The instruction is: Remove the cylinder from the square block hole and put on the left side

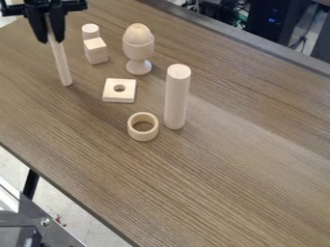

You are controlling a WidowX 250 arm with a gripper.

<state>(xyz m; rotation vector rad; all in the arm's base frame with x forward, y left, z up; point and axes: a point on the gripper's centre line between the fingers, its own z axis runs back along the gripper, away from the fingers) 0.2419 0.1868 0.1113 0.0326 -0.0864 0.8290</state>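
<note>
Tabletop (258,198): brightly lit, washed by a soft, pale sheen toward the right
Cube (96,51): lit from above, sides shaded
Black equipment (274,24): left dim, dotted with blue light

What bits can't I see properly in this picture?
Camera view:
- Top of the thin rod: hidden by the gripper.
- Whatever is above the gripper: cut off by the top edge.
- Bottom of the egg: hidden inside its cup.
- Bottom of the short peg: hidden by the cube.
</note>
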